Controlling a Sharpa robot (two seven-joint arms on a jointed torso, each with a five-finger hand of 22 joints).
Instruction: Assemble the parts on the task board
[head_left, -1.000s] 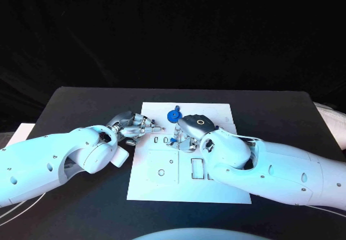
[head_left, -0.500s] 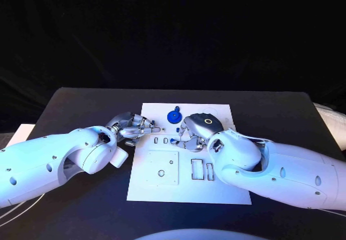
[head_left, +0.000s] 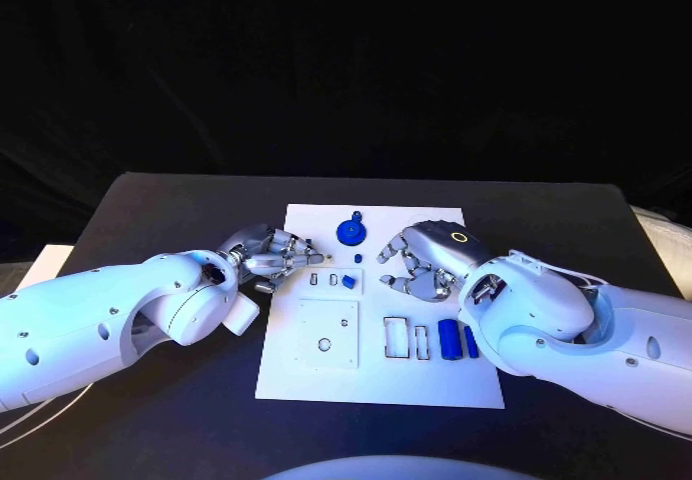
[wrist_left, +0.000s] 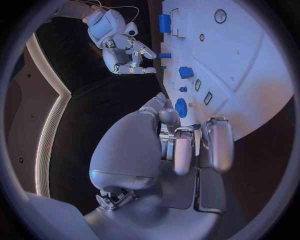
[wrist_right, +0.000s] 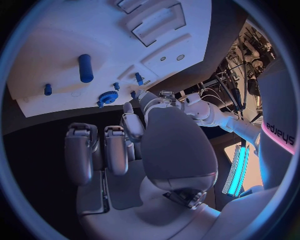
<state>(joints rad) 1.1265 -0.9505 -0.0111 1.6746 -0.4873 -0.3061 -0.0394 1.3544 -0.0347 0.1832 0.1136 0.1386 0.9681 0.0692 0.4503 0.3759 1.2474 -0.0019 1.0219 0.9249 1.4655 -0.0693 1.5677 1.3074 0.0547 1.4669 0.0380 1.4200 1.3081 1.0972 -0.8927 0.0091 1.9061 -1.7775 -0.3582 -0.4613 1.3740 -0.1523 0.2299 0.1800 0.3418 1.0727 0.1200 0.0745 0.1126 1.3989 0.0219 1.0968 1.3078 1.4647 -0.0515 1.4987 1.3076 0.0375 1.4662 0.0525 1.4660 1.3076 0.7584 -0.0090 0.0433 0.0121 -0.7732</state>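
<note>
- Black cloth covers the table (head_left: 173, 200), and the white board (head_left: 378, 375) lies flat in the middle of it, long side running away from the robot.
- Both hands sit over the far half of the board, the left hand (head_left: 267, 255) at its left edge, the right hand (head_left: 428, 262) further to the right.
- Neither hand grasps anything that I can see: the left has its fingers loosely spread with nothing between them, and the right has its fingers curled downward over the board with none of the parts in them (in its wrist view the fingers are bare too).
- Parts on the board: a blue gear (head_left: 349, 233) stands near the far edge, a small blue block (head_left: 348, 282) sits between the two hands, and two blue bars (head_left: 449, 338) lie side by side near the right edge, next to the outlined slots (head_left: 395, 337).
- The gear is round with a toothed rim; the bars are plain and smooth, so I'd expect them to roll or slip if pinched off-centre.
- My guess is the next pick is one of the loose pieces; doing it well means coming straight down, pinching across the short sides, and lining the piece up with its slot before pressing.
- Keep the idle hand off the board edge so the board does not shift.
</note>
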